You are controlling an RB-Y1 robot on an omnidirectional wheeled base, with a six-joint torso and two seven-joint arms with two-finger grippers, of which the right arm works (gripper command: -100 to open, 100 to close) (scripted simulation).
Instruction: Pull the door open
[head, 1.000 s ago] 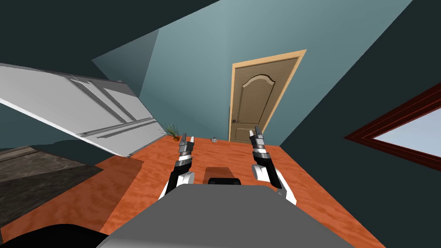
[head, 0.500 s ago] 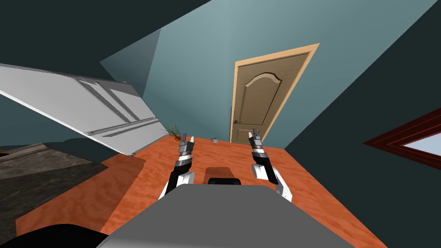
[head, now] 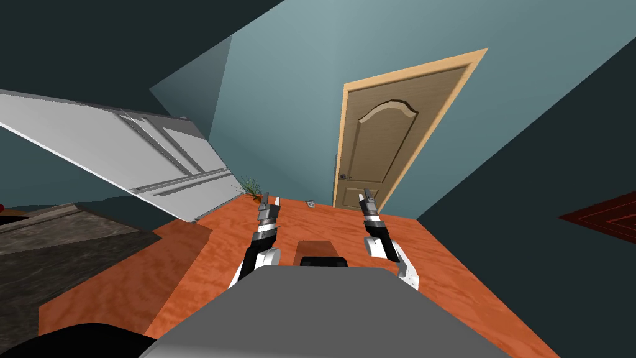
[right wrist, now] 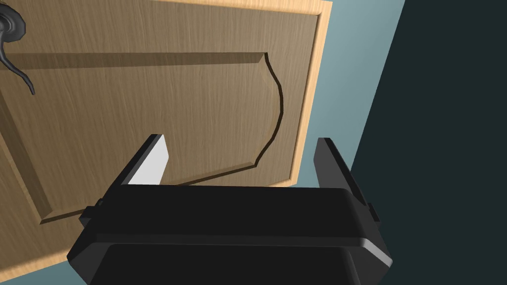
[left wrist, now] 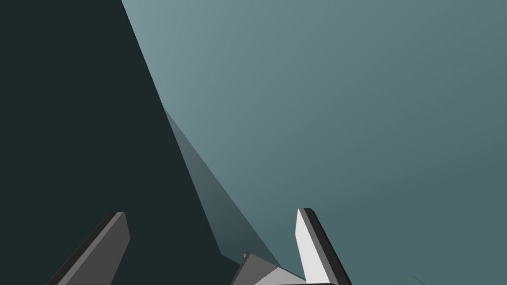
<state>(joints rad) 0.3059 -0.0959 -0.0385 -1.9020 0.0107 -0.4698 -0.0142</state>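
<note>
Straight ahead, at about 1 o'clock in the head view, the brown panelled door sits flush in its paler frame, set in a blue-grey wall and well apart from both claws. Its dark lever handle is low on the door's 9 o'clock edge.

The right claw is raised in front of the door's lower part, just at 4 o'clock from the handle as the head view shows it. Seen from the right wrist, this claw is released: its 2 fingers stand wide apart with nothing between them, aimed at the arched panel, and the handle lies off beyond the white-faced finger.

The left claw is held up at 11 o'clock, level with the right one, and it too is released and empty.

Beyond it, a small green plant stands at the foot of the wall. A tiny grey object lies on the orange wooden floor at 12 o'clock. A big white cabinet fills 10 o'clock, and a dark red window frame shows at 3 o'clock.
</note>
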